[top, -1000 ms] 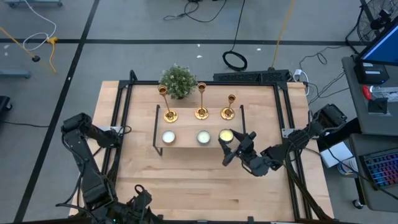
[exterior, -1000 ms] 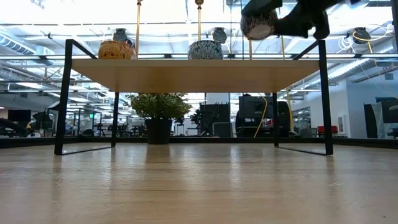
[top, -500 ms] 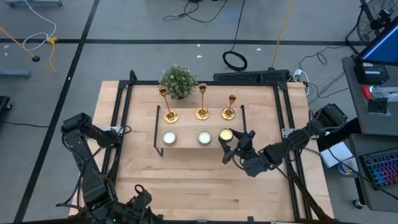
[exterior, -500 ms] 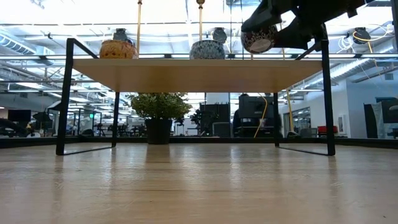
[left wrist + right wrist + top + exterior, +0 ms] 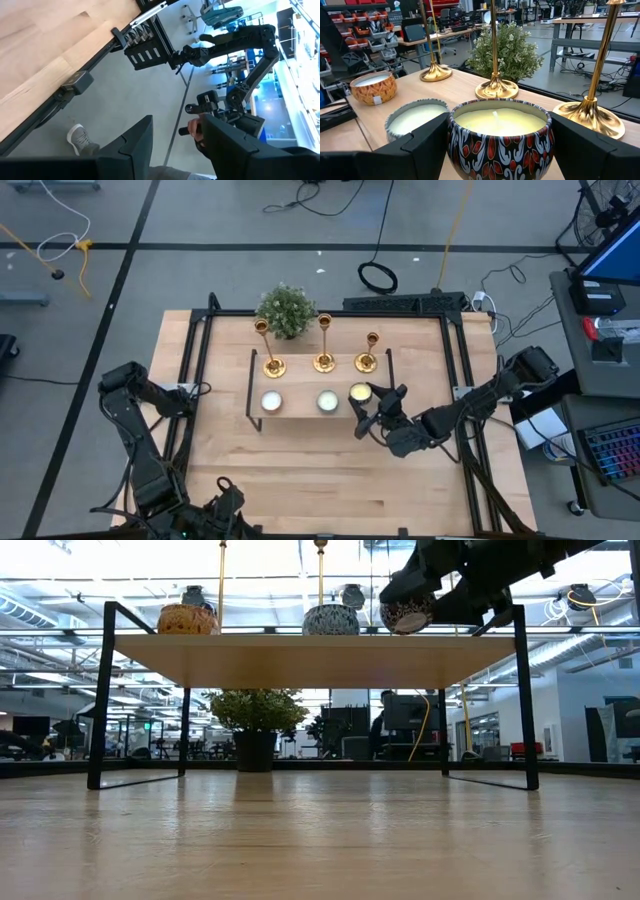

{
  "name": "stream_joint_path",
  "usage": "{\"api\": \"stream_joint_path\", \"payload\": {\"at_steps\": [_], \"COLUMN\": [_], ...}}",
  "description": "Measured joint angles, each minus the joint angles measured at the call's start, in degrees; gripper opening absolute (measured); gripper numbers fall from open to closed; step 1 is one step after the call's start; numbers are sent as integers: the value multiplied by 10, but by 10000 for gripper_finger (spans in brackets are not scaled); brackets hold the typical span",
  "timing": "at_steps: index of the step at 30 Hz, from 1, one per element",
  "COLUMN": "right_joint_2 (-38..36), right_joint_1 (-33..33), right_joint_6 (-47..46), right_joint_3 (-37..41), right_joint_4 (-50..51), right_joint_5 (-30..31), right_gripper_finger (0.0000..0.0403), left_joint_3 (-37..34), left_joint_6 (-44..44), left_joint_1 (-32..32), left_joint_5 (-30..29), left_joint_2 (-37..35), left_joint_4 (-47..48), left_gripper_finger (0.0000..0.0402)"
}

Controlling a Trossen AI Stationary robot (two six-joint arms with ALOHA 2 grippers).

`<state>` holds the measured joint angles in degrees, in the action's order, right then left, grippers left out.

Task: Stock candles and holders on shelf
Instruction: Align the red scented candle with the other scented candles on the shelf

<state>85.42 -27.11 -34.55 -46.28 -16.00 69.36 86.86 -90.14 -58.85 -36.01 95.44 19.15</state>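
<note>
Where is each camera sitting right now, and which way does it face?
High: overhead, straight down; both arms, shelf.
Low: table height, level under the shelf; right gripper above.
Left wrist: off the table's edge, facing floor; own fingers.
Right wrist: behind the held candle, facing holders; own fingers.
Shared: that candle shows in high, low and right wrist.

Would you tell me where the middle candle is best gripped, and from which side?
Grip the middle candle across its round tin wall, probably coming from the shelf's open front edge: it is squat and upright, with holders behind and candles either side.
</note>
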Motion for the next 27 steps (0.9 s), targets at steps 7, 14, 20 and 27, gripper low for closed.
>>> {"api": "stream_joint_path", "payload": {"at_steps": [7, 14, 20, 27], "right_joint_2": [0, -1, 0, 0], "right_joint_1": [9, 9, 7, 4], "right_joint_6": [2, 1, 1, -1], "right_joint_3": [0, -1, -1, 0], "right_joint_4": [1, 0, 1, 1], "right_joint_5": [-17, -32, -34, -35], "right_gripper_finger": [295, 307, 309, 312], "left_joint_3": [0, 0, 0, 0], "left_joint_6": [0, 0, 0, -1], "left_joint_1": [-3, -6, -6, -6], "left_joint_5": [0, 0, 0, 0], "left_joint_2": [0, 0, 0, 0], "left_joint_4": [5, 5, 5, 5], "left_gripper_finger": [173, 173, 173, 173]}}
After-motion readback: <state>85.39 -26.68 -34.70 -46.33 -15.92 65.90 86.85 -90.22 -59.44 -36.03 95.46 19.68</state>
